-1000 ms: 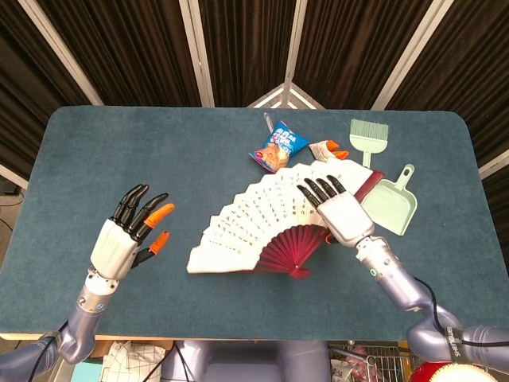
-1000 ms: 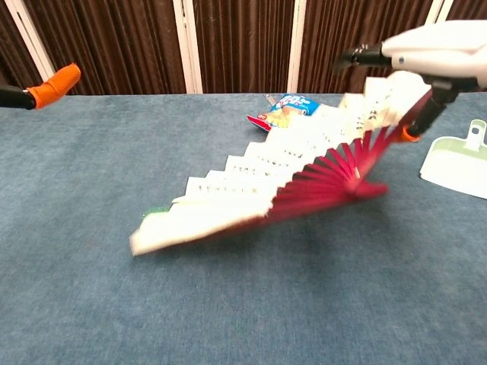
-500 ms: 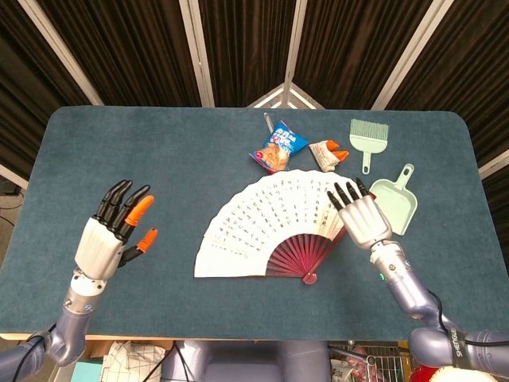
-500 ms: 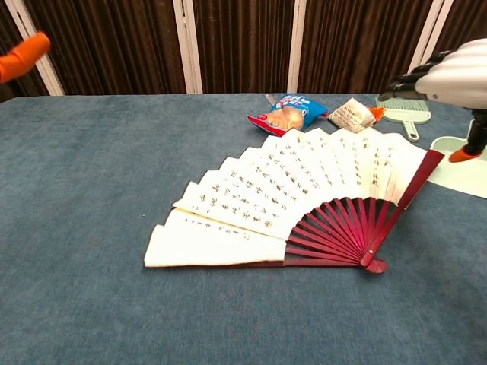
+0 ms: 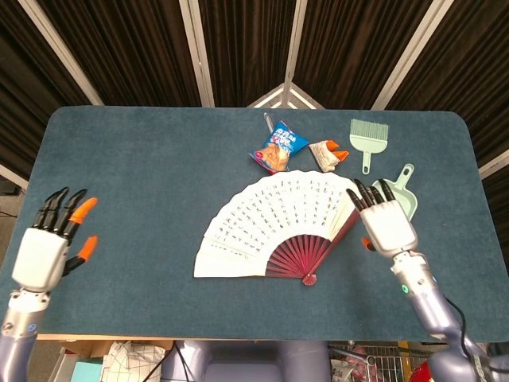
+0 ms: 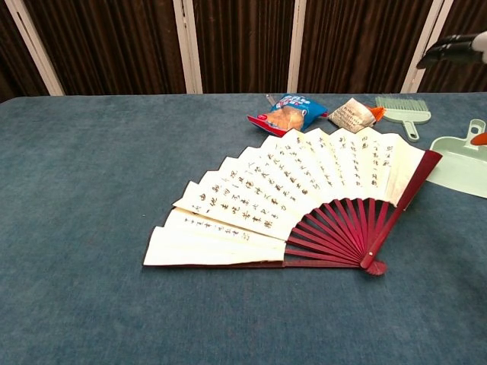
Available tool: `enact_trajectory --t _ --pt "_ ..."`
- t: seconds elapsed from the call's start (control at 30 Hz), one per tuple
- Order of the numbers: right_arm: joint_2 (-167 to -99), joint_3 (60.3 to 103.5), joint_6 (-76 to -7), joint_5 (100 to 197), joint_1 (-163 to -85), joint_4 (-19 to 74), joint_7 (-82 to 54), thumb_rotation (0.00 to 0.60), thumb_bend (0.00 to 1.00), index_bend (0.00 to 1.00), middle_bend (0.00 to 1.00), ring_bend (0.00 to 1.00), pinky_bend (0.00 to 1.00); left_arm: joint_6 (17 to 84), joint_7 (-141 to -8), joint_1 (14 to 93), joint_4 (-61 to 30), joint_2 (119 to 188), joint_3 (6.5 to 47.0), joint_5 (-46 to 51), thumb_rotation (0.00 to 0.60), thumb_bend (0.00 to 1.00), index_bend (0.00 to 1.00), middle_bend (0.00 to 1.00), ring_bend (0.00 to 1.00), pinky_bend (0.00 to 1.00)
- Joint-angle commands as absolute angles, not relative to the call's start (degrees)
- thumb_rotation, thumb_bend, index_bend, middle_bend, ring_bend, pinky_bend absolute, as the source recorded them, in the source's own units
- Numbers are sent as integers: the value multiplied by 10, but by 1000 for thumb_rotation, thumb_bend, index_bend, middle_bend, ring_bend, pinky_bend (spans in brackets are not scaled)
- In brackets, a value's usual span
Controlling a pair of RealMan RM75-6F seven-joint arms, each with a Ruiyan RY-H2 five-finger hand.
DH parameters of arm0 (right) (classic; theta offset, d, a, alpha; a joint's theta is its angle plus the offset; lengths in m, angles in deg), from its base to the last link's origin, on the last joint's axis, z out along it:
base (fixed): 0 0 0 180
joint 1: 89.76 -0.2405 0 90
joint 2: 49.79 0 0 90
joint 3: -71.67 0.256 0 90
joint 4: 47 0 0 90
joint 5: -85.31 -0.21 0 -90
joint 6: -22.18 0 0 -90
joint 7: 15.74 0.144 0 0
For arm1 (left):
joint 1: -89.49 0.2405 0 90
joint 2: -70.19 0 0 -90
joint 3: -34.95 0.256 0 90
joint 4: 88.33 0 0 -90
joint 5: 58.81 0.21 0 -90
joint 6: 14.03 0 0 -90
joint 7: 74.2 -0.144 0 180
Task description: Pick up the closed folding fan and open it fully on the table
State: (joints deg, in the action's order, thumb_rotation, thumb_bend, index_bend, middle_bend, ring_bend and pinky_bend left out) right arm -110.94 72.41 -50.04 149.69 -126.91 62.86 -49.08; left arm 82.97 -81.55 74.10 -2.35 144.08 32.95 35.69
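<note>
The folding fan [image 5: 278, 223] [image 6: 285, 198] lies spread wide on the blue table, white leaf with dark writing, dark red ribs meeting at a pivot near the front. Nothing touches it. My right hand [image 5: 387, 222] hovers just right of the fan's red end rib, fingers spread and empty; only its fingertips [image 6: 456, 49] show at the right edge of the chest view. My left hand [image 5: 49, 245] hangs near the table's left edge, far from the fan, fingers spread and empty; the chest view does not show it.
Behind the fan lie a blue snack bag [image 5: 278, 148] [image 6: 289, 112] and a small crumpled packet [image 5: 327, 153] [image 6: 351, 114]. A pale green brush [image 5: 368, 134] [image 6: 403, 110] and matching dustpan [image 5: 396, 196] [image 6: 463, 163] sit at the right.
The right hand let go of the fan, which dropped flat on the table, and drew back to the right. The left hand pulled away toward the left table edge.
</note>
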Motion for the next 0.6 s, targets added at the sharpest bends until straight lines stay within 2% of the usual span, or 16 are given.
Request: enact_trajectory --t 0.03,0.27,0.4,0.6 --pt "-1100 680 -640 1676 -1148 606 -335 600 194 187 123 192 114 781 -844 777 17 1400 356 288 600 459 164 62 0 100" --pt "-1126 646 -745 1740 -1056 537 -291 600 194 189 125 203 137 746 -823 789 27 1379 355 242 600 458 152 59 0 95" --pt "-1138 641 -775 1753 -1023 502 -279 600 195 189 125 204 137 726 -815 789 26 1368 355 232 600 459 146 50 0 49" --pt "-1152 653 -795 1738 -989 457 -253 600 194 189 125 203 137 723 -803 794 28 1358 355 240 600 458 138 39 0 49"
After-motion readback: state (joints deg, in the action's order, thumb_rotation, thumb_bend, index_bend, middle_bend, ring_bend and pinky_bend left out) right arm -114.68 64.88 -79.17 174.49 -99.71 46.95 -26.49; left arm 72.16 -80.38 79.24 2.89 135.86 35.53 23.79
